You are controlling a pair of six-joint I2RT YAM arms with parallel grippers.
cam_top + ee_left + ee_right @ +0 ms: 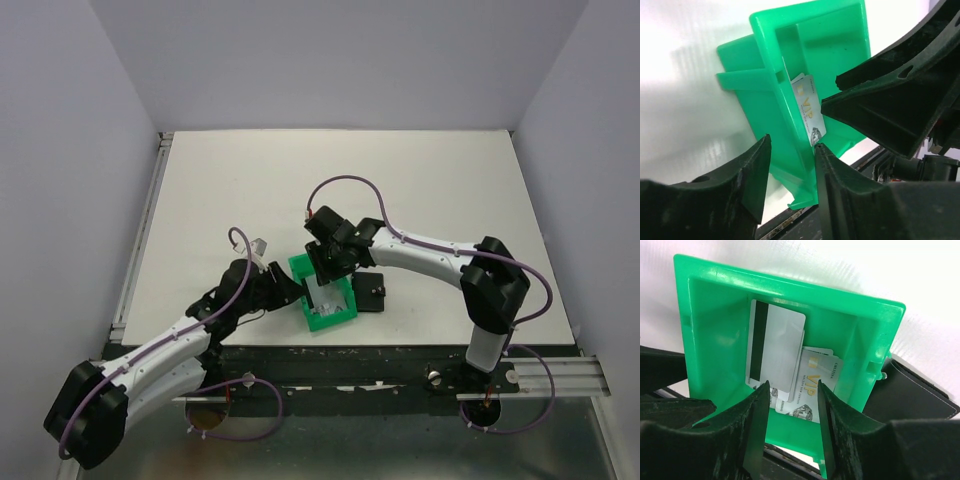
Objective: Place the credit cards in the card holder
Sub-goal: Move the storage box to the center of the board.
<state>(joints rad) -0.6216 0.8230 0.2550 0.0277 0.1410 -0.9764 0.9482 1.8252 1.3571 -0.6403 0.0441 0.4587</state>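
Right hand [792,390], spread, over at least two credit cards [782,347] in one bin [790,287].

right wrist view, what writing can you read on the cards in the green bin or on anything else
"VIP": large gold letters on the pale card lying in the green bin; the left wrist view shows them too.
Small print along that card's top edge and below the letters: too small to read.
Grey card with the dark stripe: no readable text.
Black card holder beside the bin: no text visible.

obstacle: green bin [715,305] walls around credit cards [780,345] | free: bin top open
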